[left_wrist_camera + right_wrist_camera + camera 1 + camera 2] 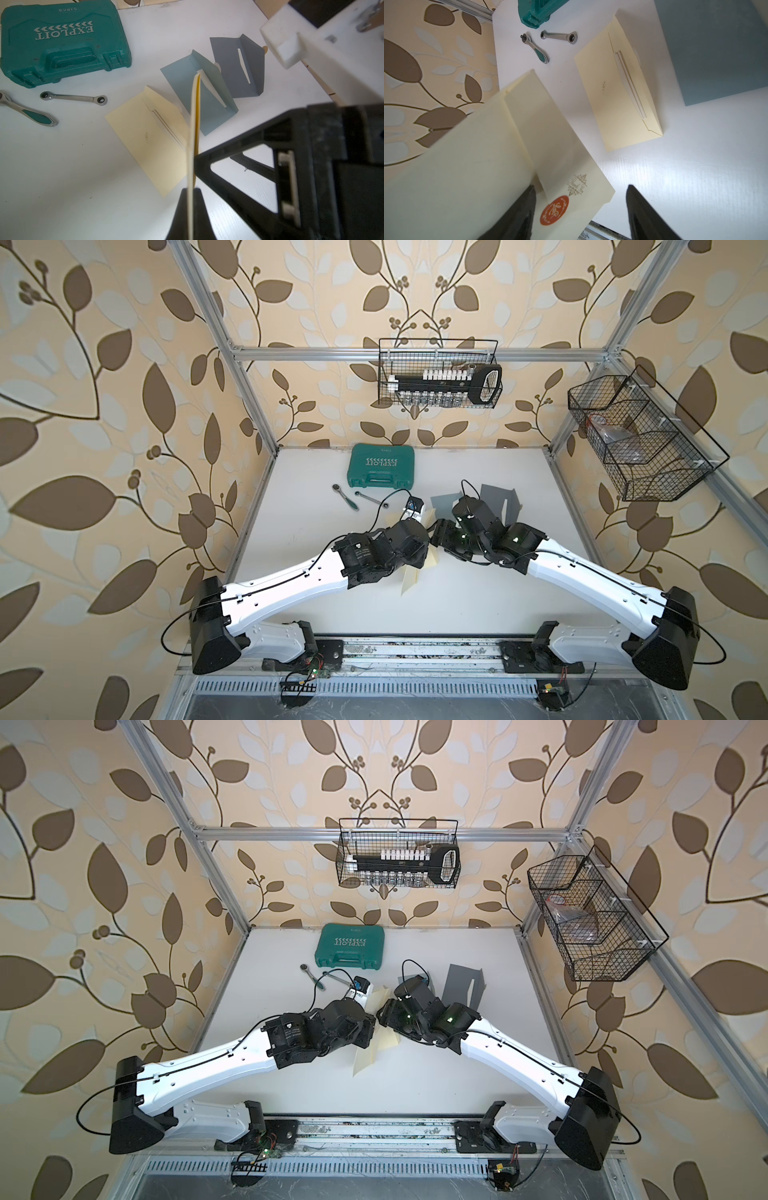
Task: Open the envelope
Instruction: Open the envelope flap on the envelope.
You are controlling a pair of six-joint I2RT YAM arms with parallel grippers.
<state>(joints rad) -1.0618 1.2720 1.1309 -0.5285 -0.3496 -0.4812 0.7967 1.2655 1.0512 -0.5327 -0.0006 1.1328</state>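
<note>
My left gripper (191, 194) is shut on a cream envelope (193, 133) and holds it on edge above the table; in both top views the envelope (411, 578) (365, 1060) shows below the wrist. In the right wrist view its face (467, 166) fills the near side, with a round orange seal (554, 211) and gold lettering on the flap (550, 135), which stands partly away from the body. My right gripper (579, 209) is open, and the sealed flap corner lies between its fingers (519, 212). In a top view, the right gripper (439, 534) is close beside the envelope.
Three opened envelopes lie on the white table (62, 176): cream (149, 141), blue-grey (209, 104), dark grey (232, 68). A green tool case (382, 468), a wrench (73, 97) and a ratchet (27, 110) sit behind. Wire baskets (440, 373) (640, 439) hang on the walls.
</note>
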